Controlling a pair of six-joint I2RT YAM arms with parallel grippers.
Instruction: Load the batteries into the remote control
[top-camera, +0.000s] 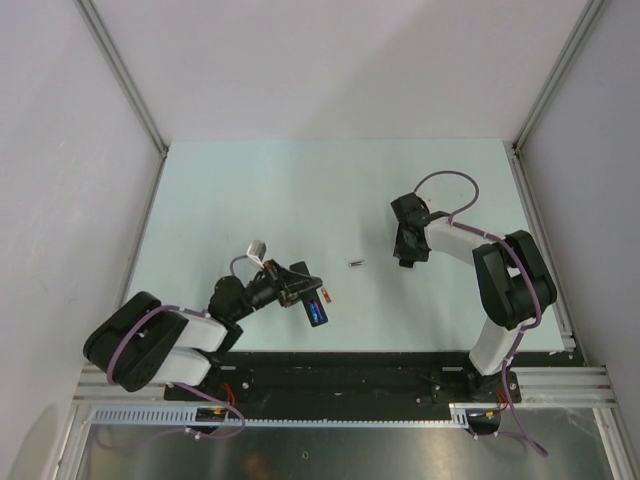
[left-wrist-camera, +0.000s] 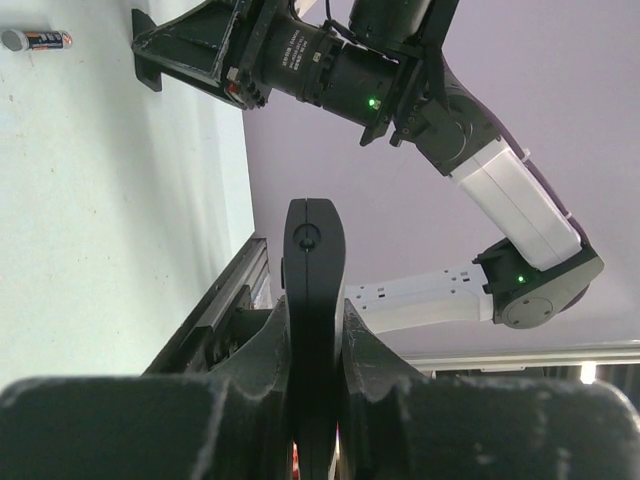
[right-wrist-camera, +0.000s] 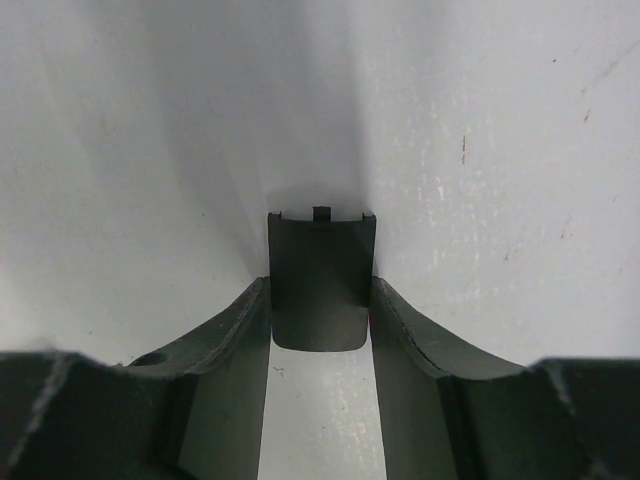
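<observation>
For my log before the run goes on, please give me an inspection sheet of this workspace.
Surface: pale green table, no spills seen.
Job's things: remote control held flat; two batteries lie loose between the arms.
Clutter: nothing seen.
Grippers: left gripper shut on the remote control; right gripper shut on a battery cover.
Cables: purple cables loop along both arms.
Surroundings: white walls, aluminium frame posts.

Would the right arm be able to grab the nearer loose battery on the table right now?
Probably not yet: the battery lies close with nothing between, but the right fingers are shut on a black cover.
</observation>
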